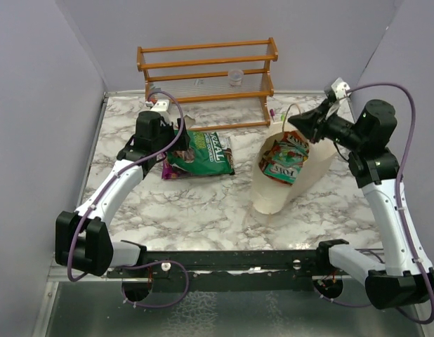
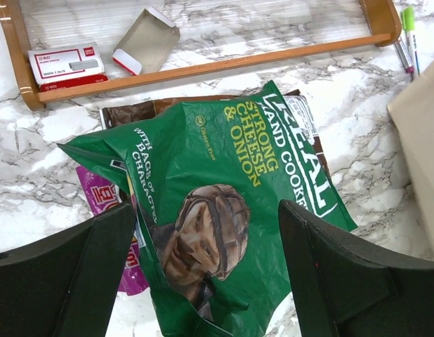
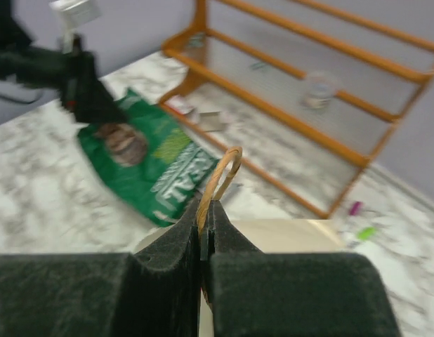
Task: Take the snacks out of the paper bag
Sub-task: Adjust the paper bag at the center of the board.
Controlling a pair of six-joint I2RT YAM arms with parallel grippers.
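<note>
The paper bag [image 1: 301, 172] leans at centre right, its mouth toward the camera. A light green packet [image 1: 281, 167] and a red-orange one [image 1: 293, 144] show inside. My right gripper [image 1: 303, 123] is shut on the bag's tan loop handle [image 3: 218, 175] and holds it up; the cream bag edge [image 3: 280, 233] lies just below. A dark green packet [image 2: 231, 196] lies on the table over a purple packet [image 2: 104, 200] and a brown one [image 2: 133, 111]. My left gripper [image 2: 206, 217] hovers over the green packet, jaws wide open, empty.
A wooden slatted rack [image 1: 206, 70] stands at the back with a clear cup [image 1: 235, 76] on it and small card boxes [image 2: 66, 63] on its lowest shelf. Thin pens [image 2: 408, 35] lie by the rack's right end. Walls close in left and right.
</note>
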